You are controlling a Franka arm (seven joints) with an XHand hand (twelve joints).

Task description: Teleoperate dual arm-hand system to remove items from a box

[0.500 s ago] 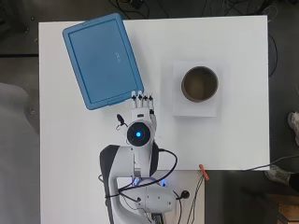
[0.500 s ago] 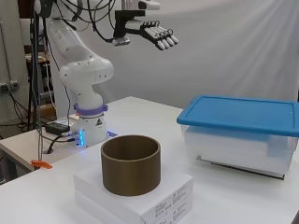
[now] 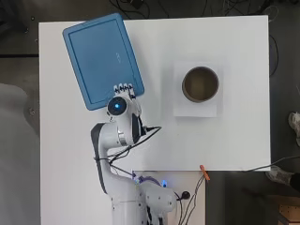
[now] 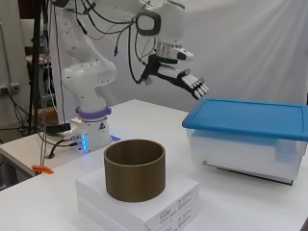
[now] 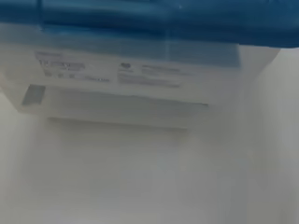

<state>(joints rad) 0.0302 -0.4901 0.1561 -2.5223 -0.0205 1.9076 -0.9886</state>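
Blue-lidded box shut; brown ring empty.

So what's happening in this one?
A white robot arm holds its hand in the air, fingers straight, near the corner of a clear storage box whose blue lid is still on. The hand touches nothing. A brown cylinder sits on a flat white box, apart from the storage box.

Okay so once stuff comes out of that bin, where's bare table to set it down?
Bare table lies between the blue-lidded box and the white box carrying the brown ring, and along the far edge beyond the ring. It is crowded near the arm's base, with cables, and where the hand hovers at the lid's corner.
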